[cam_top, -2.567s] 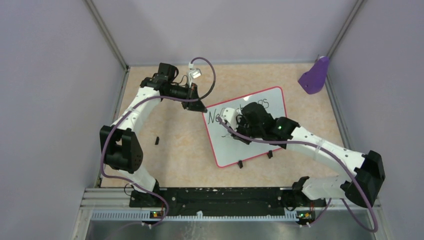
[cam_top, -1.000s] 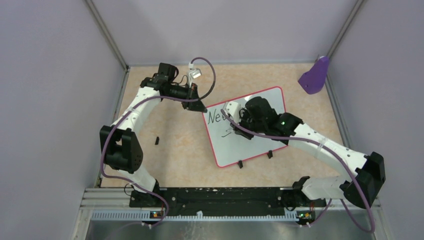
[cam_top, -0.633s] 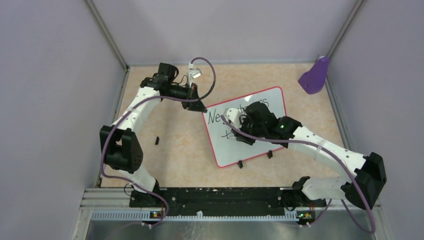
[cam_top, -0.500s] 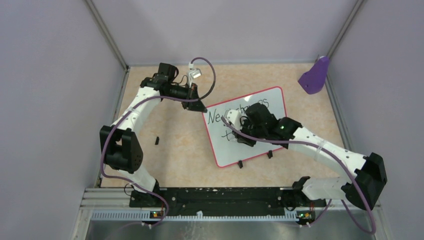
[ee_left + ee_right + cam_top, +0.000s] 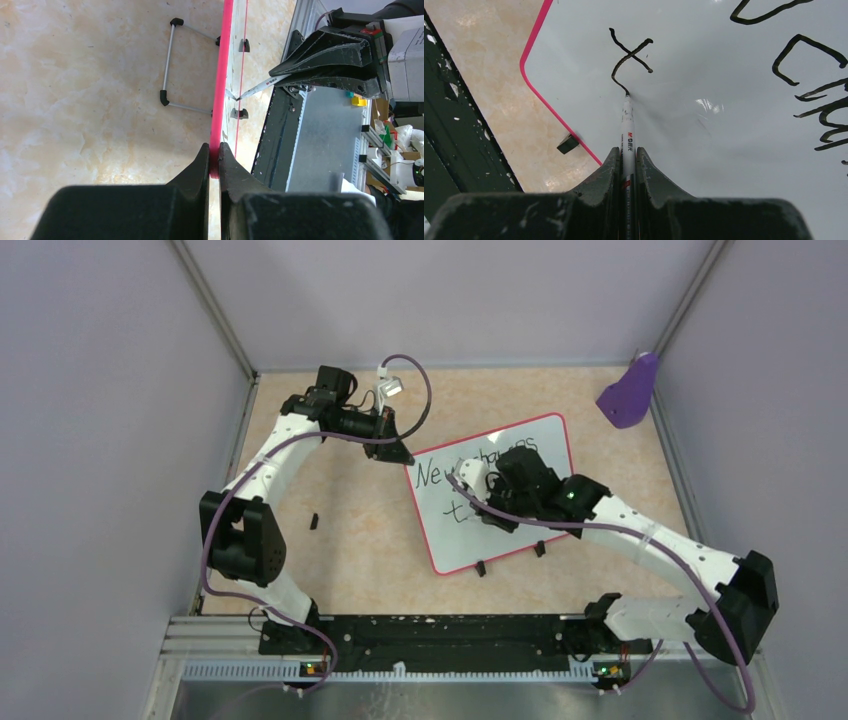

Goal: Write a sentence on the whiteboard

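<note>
- Left fingers [image 5: 214,159] are nearly shut, pinching the pink rim of the whiteboard [image 5: 468,540] at its far-left corner.
- Right fingers [image 5: 626,153] are clamped on a marker [image 5: 627,122], whose tip touches the board at the tail of a crossed "t" stroke [image 5: 629,52].
- The board lies askew on the desk [image 5: 350,530], right of centre, with its clip feet toward the near edge.
- The sentence [image 5: 432,473] shows "New" on its top line; the rest is partly hidden by the right arm.
- Earlier the second line showed only one stroke; now the "t" is there. The left arm has not moved.
</note>
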Robot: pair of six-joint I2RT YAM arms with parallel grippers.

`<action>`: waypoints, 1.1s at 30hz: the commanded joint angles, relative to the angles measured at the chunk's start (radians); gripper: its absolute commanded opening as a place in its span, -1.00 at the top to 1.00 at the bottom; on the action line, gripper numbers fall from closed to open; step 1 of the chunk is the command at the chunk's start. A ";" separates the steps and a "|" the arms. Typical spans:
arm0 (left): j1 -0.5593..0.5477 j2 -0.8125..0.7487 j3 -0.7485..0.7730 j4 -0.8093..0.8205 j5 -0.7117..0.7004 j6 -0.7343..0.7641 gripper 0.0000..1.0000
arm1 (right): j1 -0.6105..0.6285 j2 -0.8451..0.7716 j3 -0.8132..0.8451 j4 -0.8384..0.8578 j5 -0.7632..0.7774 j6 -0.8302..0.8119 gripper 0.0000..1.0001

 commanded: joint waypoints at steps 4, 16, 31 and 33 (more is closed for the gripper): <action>-0.023 0.004 -0.010 -0.025 -0.018 0.015 1.00 | -0.013 -0.051 0.039 -0.005 -0.008 -0.008 1.00; -0.023 0.003 -0.004 -0.026 -0.018 0.013 1.00 | -0.033 -0.056 0.066 0.017 0.073 0.025 1.00; -0.022 -0.002 -0.012 -0.025 -0.016 0.018 1.00 | -0.032 0.001 0.102 0.047 0.066 0.041 1.00; -0.023 -0.003 -0.012 -0.026 -0.016 0.019 1.00 | -0.033 0.006 0.099 0.043 0.047 0.039 1.00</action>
